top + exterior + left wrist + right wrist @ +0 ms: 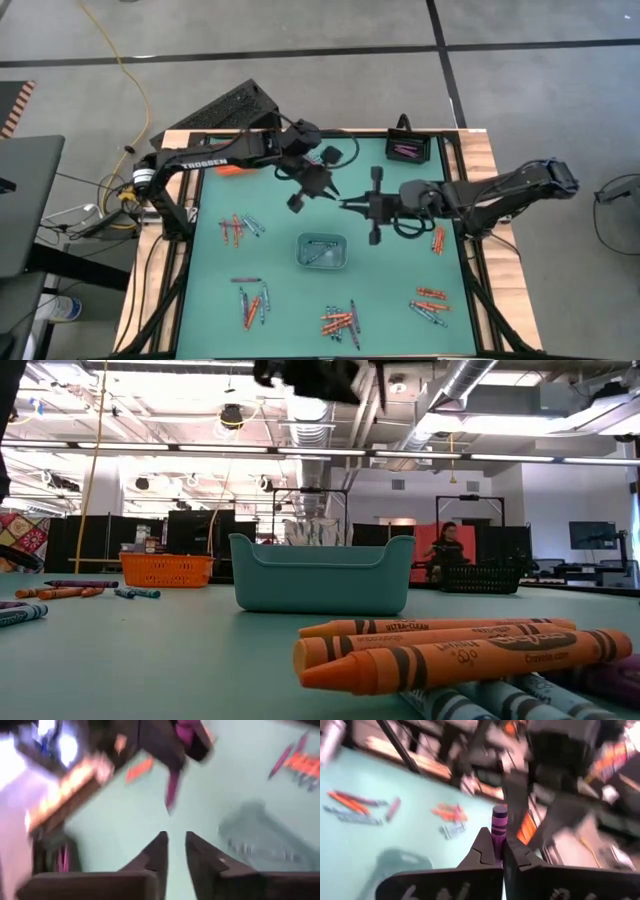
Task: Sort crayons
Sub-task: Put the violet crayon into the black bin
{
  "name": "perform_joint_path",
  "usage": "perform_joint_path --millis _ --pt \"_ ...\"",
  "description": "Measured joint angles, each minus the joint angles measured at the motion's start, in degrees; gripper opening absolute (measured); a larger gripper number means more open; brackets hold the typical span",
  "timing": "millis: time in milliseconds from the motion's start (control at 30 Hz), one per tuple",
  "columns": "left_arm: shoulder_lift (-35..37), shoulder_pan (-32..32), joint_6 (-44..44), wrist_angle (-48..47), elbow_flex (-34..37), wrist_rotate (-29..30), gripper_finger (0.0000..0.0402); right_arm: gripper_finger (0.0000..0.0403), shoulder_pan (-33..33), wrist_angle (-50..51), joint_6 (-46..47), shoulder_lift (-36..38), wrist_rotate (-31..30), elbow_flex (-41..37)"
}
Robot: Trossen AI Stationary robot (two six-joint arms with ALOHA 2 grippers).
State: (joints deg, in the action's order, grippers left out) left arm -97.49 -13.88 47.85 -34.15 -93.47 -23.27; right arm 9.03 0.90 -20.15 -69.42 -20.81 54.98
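Both grippers meet in the air over the middle of the green mat. My right gripper (347,205) is shut on a purple crayon (499,820). My left gripper (322,190) faces it from the table's left, its fingers (159,851) a little apart with nothing between them. In the left wrist view the same purple crayon (172,794) sticks out toward my left gripper. Other crayons lie flat on the mat in loose groups (240,226) (252,303) (340,322) (430,300), and some lie close to the low camera (450,650). My right gripper pinches the purple crayon between its two fingers near its middle. The fingers come about level from the table's right side and lie across the crayon. Its two ends stick out on either side of the fingers, clear of the mat.
A grey-blue tray (322,250) stands on the mat just near of the grippers. A black tray (408,150) with purple crayons sits at the far right, an orange tray (232,168) at the far left. Bare mat lies between the crayon groups.
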Motion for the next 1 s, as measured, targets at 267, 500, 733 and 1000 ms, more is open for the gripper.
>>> perform_joint_path --millis 267,500,733,1000 --pt "1.33 -1.69 -14.33 -22.62 1.56 9.37 0.0144 0.0001 -17.42 19.68 7.55 3.19 -3.02 0.04" --pt "2.83 5.81 -17.17 -17.36 16.40 9.41 0.0143 0.0001 -45.78 22.45 6.38 0.52 12.93 0.04" --pt "2.82 16.13 -22.41 -11.27 23.44 13.78 0.0142 0.0002 -64.49 22.94 0.79 -7.31 24.79 0.04" --pt "3.76 24.83 -26.40 -8.87 23.63 20.28 0.0142 0.0002 -68.70 24.41 -2.97 -16.12 25.14 0.02"
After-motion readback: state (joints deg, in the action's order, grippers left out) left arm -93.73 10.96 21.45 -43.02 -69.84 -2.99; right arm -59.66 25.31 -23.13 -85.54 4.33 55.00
